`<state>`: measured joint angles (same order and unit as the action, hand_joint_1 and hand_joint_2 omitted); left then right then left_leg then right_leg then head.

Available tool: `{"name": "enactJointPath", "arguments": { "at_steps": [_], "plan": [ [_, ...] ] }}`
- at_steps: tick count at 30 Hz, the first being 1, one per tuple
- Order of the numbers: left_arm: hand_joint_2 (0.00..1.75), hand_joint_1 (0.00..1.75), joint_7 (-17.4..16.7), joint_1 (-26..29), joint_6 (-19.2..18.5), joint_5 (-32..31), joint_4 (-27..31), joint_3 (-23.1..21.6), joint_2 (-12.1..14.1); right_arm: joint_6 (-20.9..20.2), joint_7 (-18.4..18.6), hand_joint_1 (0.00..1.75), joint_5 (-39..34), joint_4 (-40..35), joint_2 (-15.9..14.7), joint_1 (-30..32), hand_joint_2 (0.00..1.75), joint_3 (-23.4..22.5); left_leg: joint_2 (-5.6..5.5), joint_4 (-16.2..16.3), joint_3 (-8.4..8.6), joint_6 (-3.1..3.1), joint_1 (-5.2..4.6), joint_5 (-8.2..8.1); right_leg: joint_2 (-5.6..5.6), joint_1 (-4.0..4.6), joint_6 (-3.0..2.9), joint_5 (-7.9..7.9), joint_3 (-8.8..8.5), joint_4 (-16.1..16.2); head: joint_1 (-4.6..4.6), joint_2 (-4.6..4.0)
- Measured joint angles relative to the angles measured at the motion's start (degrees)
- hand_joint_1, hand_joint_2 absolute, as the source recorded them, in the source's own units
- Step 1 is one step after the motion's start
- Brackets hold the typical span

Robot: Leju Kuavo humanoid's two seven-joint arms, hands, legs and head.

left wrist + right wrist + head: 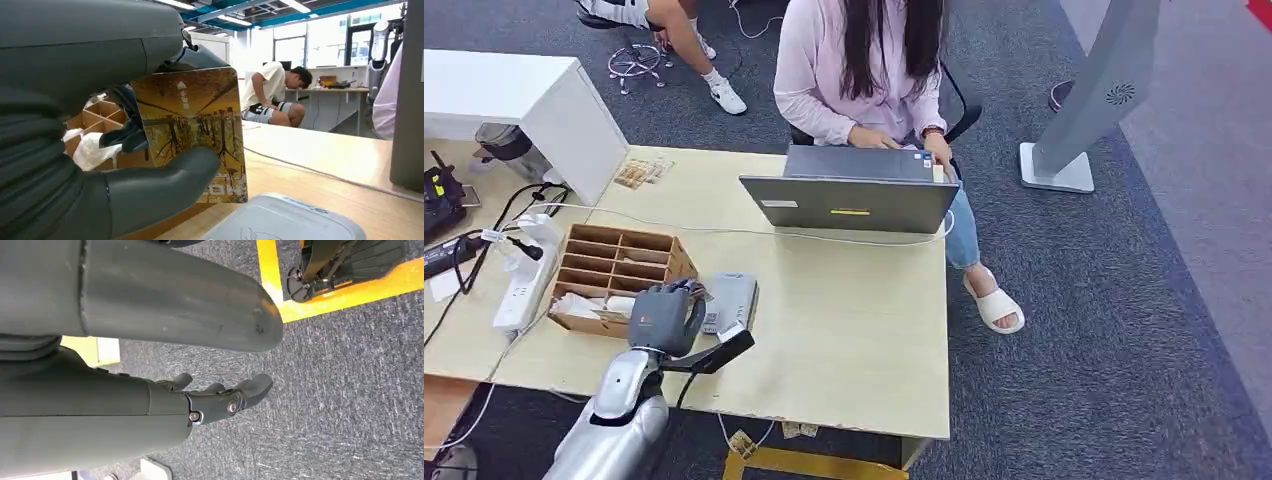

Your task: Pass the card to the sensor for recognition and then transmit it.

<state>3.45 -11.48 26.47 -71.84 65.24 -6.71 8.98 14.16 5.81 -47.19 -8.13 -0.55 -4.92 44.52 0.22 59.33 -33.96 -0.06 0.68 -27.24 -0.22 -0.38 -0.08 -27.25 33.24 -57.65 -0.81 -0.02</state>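
One wooden table [854, 330]: bare surface between the sensor and the right edge. One laptop [849, 200] at the far edge. One compartment box [619, 262], beside one grey sensor [729, 300]. Left hand [664, 318] pinches one card [192, 130] upright above the sensor. Right hand [220, 400] hangs over carpet, fingers released, empty.

Setting: open-plan office or lab workspace. Evidence: light wood surface [854, 310] carrying an open laptop [849, 203], a power strip [524, 280] with cables, and a wooden compartment organiser [619, 262]; grey carpet floor [1124, 330]; seated person [864, 70] typing; second person [272, 95] at a farther desk; exposed ceiling with strip lights [295, 6]; large windows [325, 45].
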Motion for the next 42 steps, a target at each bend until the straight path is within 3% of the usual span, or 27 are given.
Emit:
{"name": "enactJointPath", "arguments": {
  "at_steps": [10,21,30,36,40,42],
  "plan": [
    [1.75,1.75,0.35,-2.94,-0.30,-1.99,-1.09,-1.27,-1.86,0.09,0.00,0.00,-0.17,0.00,0.02,-0.07,0.00,0.46,0.00,0.00,0.01,0.00,0.00,0.01,0.00,0.00,0.00,0.00,0.00,0.00,0.00,0.00],
    [1.75,1.75,-1.71,-5.04,-3.50,-2.60,-2.62,-2.73,-2.32,-0.02,-0.02,0.00,-0.17,-0.02,0.37,-0.08,0.00,1.27,0.01,0.00,0.01,0.00,0.00,0.00,0.01,0.00,0.00,0.00,0.00,0.00,0.00,0.00],
    [1.75,1.75,-4.15,-6.64,-9.79,-3.58,-5.05,-4.42,-1.99,-0.26,-0.07,0.00,-0.24,-0.02,0.37,-0.09,0.00,2.01,0.01,0.00,0.00,0.00,0.00,0.00,0.01,0.00,0.00,0.00,0.00,0.00,0.00,0.00],
    [1.75,1.75,-4.50,-8.21,-11.41,-3.65,-6.75,-5.46,-1.55,-0.24,-0.07,0.00,-0.44,-0.02,0.37,-0.11,0.00,2.49,0.00,0.00,0.01,0.00,0.00,0.00,0.00,0.00,0.00,0.00,-0.02,0.00,0.00,0.00],
    [1.75,1.75,-4.55,-8.82,-10.10,-3.65,-7.37,-5.60,-1.55,-0.28,-0.09,0.00,-0.63,-0.02,0.37,-0.12,0.00,2.80,0.01,0.00,0.03,0.00,0.00,0.01,0.01,0.00,-0.01,0.01,-0.02,0.00,0.00,0.00],
    [1.75,1.75,-4.22,-9.01,-7.38,-3.35,-7.34,-5.60,-1.66,-0.26,-0.11,0.00,-0.59,0.00,0.37,-0.10,0.00,2.86,0.00,0.01,0.03,-0.01,0.00,0.02,0.01,0.00,-0.01,0.01,-0.01,0.00,0.00,0.00]
  ]
}}
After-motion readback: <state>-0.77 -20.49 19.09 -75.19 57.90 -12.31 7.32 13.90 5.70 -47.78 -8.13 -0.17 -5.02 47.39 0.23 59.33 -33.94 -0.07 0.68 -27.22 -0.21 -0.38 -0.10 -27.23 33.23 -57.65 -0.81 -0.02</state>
